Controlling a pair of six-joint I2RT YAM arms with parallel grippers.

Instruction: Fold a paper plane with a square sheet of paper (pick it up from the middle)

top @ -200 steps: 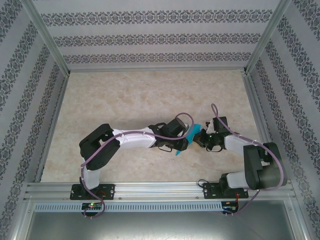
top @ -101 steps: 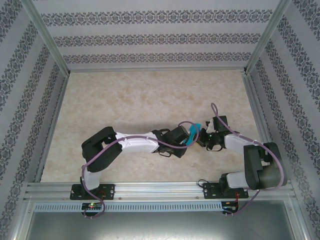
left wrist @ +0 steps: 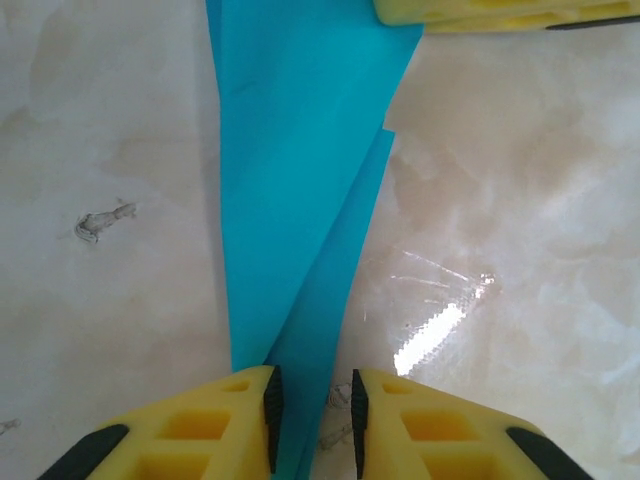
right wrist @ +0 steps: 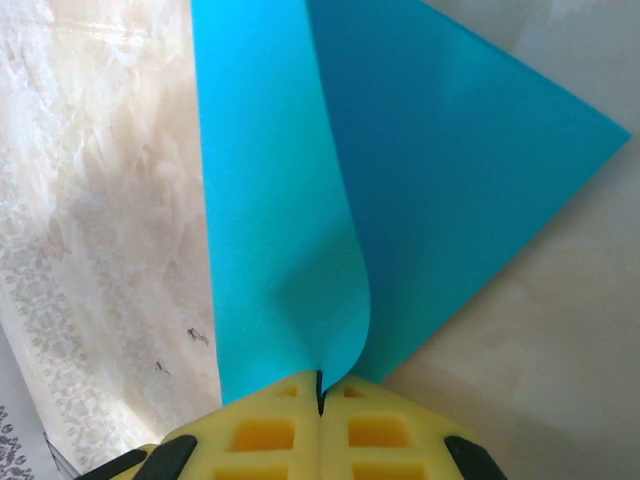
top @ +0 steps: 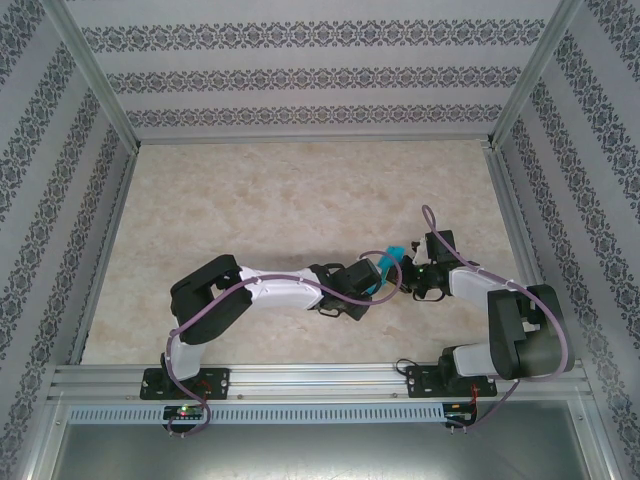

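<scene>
The turquoise sheet of paper (top: 389, 261) is folded into a long pointed shape and rests on the table between the two grippers. My right gripper (right wrist: 321, 385) is shut on one end of the sheet (right wrist: 430, 160), which curls up out of its jaws in two layers. My left gripper (left wrist: 312, 410) stands open by a narrow gap; the sheet's tapering end (left wrist: 290, 150) runs between the pads, close to the left one. The right gripper's yellow fingers (left wrist: 500, 12) show at the top of the left wrist view. In the top view the left gripper (top: 374, 280) and the right gripper (top: 403, 272) nearly meet.
A beige marbled table (top: 280, 200) spreads out behind the arms, boxed in by patterned walls (top: 300, 75). An aluminium rail (top: 320, 378) runs along the near edge, where both arm bases are bolted.
My left arm has lowered its gripper, and the paper now shows narrower and higher in the top view. The right gripper has kept its grip and place.
</scene>
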